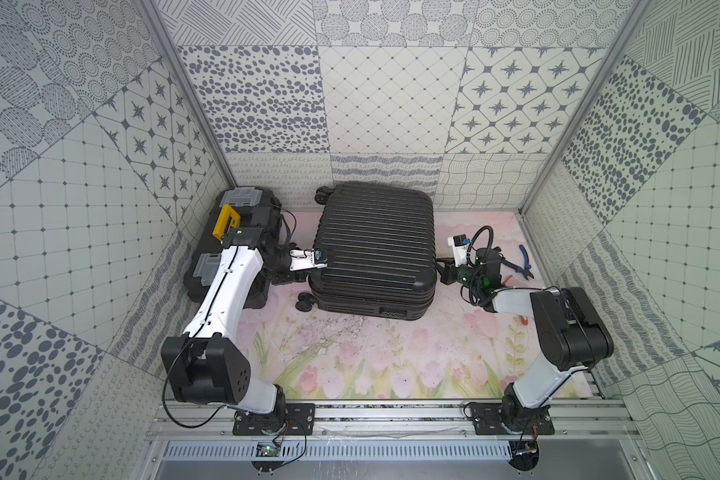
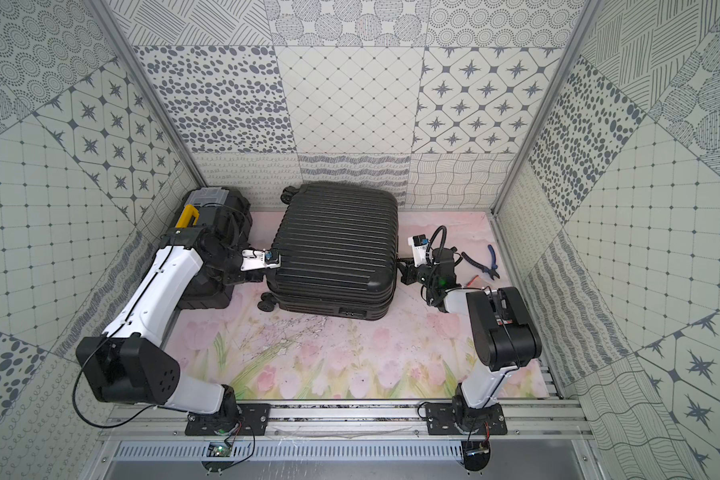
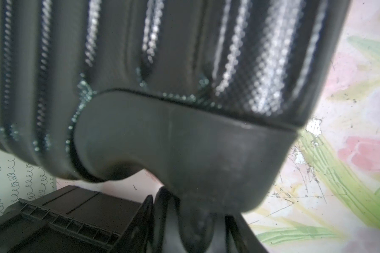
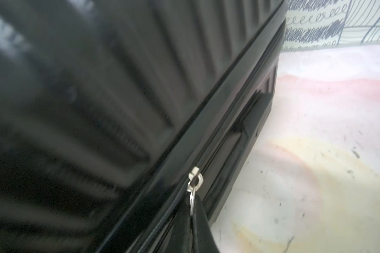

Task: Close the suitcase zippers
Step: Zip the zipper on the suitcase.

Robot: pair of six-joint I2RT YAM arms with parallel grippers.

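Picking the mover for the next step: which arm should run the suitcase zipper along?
Right. The right gripper is shut on the zipper pull at the suitcase seam. The left gripper sits at the wheel end, with no pull in its wrist view.

Soft, even light fills both top views, sharp but bowed at the edges, shadows faint; both wrist views are blurred close up, the suitcase [image 3: 250, 65] speckled with glare, the mat [image 4: 327, 131] washed pale.
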